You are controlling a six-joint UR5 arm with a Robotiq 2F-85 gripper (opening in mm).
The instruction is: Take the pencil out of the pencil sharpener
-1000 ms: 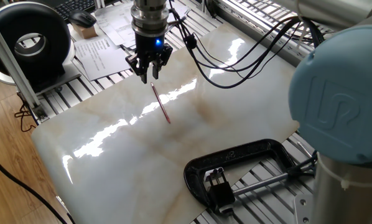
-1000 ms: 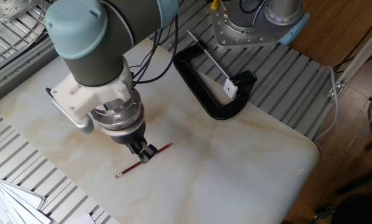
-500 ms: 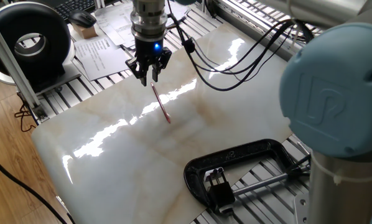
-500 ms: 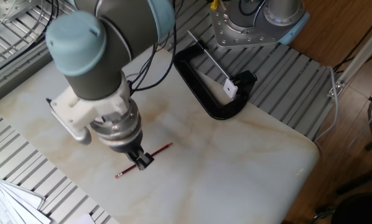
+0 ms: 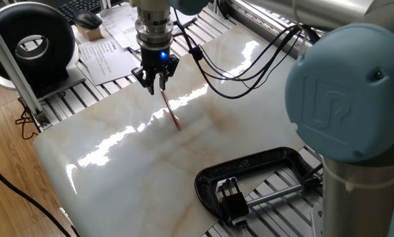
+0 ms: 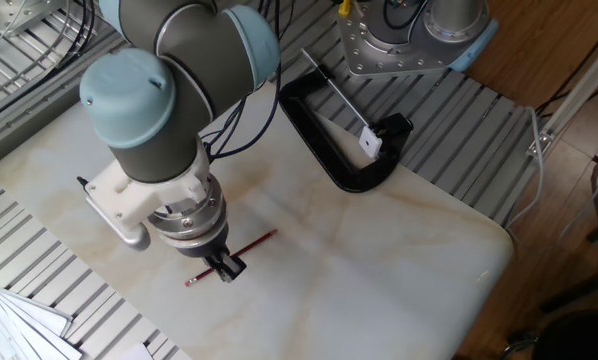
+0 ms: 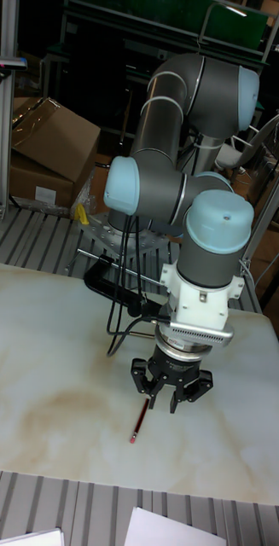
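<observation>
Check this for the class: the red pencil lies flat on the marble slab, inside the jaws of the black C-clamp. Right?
Not quite. The red pencil does lie flat on the marble slab, but apart from the black C-clamp, beneath the gripper. The other fixed view shows it.

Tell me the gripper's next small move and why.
Probably shift slightly sideways to line up with the pencil. The pencil already lies flat on the marble table, apart from the sharpener by the clamp, and the gripper hovers over its end, seemingly holding nothing.
</observation>
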